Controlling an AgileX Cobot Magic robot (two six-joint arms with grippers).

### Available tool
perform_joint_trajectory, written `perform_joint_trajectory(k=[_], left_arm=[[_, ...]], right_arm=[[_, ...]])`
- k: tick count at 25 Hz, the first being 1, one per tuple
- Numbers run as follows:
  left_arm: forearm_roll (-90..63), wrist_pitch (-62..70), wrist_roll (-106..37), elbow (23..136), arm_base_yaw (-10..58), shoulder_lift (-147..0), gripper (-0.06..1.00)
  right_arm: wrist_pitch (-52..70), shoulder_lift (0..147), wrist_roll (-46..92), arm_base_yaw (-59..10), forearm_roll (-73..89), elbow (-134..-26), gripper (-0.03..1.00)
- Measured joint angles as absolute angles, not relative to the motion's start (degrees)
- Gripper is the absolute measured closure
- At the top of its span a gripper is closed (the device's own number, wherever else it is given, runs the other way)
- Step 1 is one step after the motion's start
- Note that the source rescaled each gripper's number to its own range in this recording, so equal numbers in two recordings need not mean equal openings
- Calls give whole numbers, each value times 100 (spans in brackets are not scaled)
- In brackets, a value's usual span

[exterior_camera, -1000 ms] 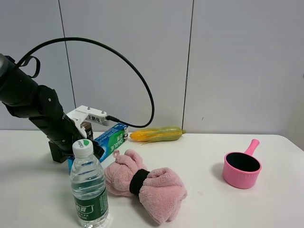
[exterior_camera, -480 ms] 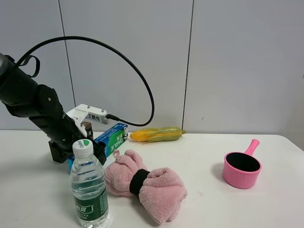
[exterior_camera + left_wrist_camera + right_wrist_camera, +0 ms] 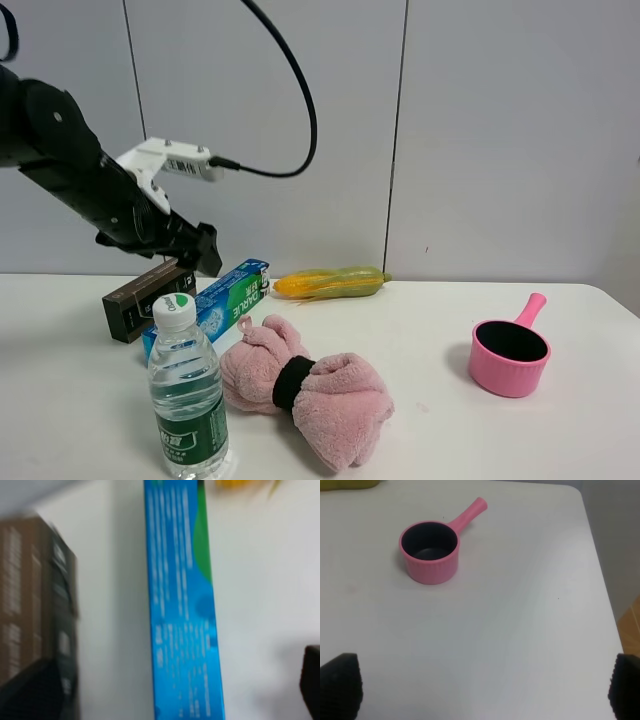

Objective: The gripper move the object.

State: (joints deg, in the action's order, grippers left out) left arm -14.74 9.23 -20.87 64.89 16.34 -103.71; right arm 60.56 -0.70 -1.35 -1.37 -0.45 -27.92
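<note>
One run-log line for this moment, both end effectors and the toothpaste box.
left end effector: open, above toothpaste box | toothpaste box: on table, beside brown box | right end effector: open

The left wrist view is blurred: lettering on the toothpaste box [image 3: 182,610] cannot be read, both its ends run off the frame, and the brown box [image 3: 30,600] is cut by the edge too. In the high view the water bottle [image 3: 187,395] hides the toothpaste box's near end
</note>
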Motion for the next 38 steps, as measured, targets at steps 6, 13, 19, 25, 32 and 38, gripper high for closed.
perform_joint_trajectory(k=[6, 13, 19, 25, 32, 38], left_arm=[[-1465, 932, -1963, 6489, 1535, -9655, 1], [-804, 1469, -1665, 6489, 391, -8944, 1], [-677, 2122, -1577, 6489, -664, -8304, 1], [-670, 3028, -1565, 6489, -1072, -7431, 1], [-613, 4774, -1488, 6489, -1105, -5941, 1], [-444, 5901, -1482, 6489, -1105, -4673, 1]], right_arm=[[6056, -70, -135, -137, -45, -2792, -3], [6056, -70, -135, -137, -45, -2792, -3], [6056, -70, -135, -137, -45, -2792, -3], [6056, -70, -135, -137, -45, -2792, -3], [6056, -70, -135, -137, -45, -2792, -3], [6056, -70, -135, -137, -45, -2792, -3]])
